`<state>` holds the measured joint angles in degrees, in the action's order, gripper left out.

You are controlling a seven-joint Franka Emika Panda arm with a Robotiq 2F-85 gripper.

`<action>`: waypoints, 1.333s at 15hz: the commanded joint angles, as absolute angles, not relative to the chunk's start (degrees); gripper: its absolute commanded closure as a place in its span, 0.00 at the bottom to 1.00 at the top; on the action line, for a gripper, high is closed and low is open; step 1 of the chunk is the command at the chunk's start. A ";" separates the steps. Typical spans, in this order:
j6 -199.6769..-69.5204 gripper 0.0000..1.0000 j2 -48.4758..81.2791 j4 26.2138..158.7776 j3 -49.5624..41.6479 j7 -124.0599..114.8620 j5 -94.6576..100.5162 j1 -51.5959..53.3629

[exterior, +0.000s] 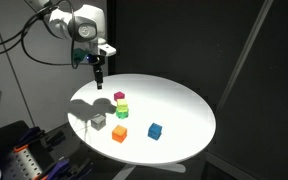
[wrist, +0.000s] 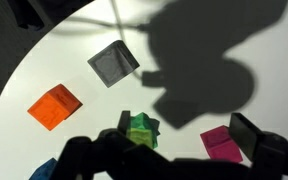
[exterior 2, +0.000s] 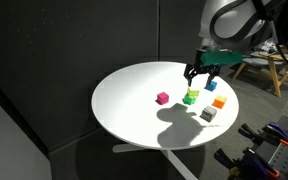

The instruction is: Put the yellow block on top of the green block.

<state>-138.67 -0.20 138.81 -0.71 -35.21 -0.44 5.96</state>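
Yellow block (exterior: 121,104) atop green block (exterior: 121,113), magenta cube (exterior 2: 163,98) nearby, gripper (exterior 2: 202,77) released above, fingers spread.

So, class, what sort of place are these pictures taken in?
Probably a robotics lab: a robot claw hangs over a round white table, an orange cube and a blue cube lie on it, and a dark backdrop hangs behind.

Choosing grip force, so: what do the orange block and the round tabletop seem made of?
Orange block: likely painted wood or plastic, matte; flat even colour, crisp edges, no glare. Tabletop: probably white laminate or painted board, smooth; even surface, no visible grain.
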 commanded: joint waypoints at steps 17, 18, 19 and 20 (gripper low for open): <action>-137.95 0.00 -6.26 140.76 2.24 -35.02 -0.67 2.98; -137.95 0.00 -6.26 140.76 2.24 -35.02 -0.67 2.98; -137.95 0.00 -6.26 140.76 2.24 -35.02 -0.67 2.98; -137.95 0.00 -6.26 140.76 2.24 -35.02 -0.67 2.98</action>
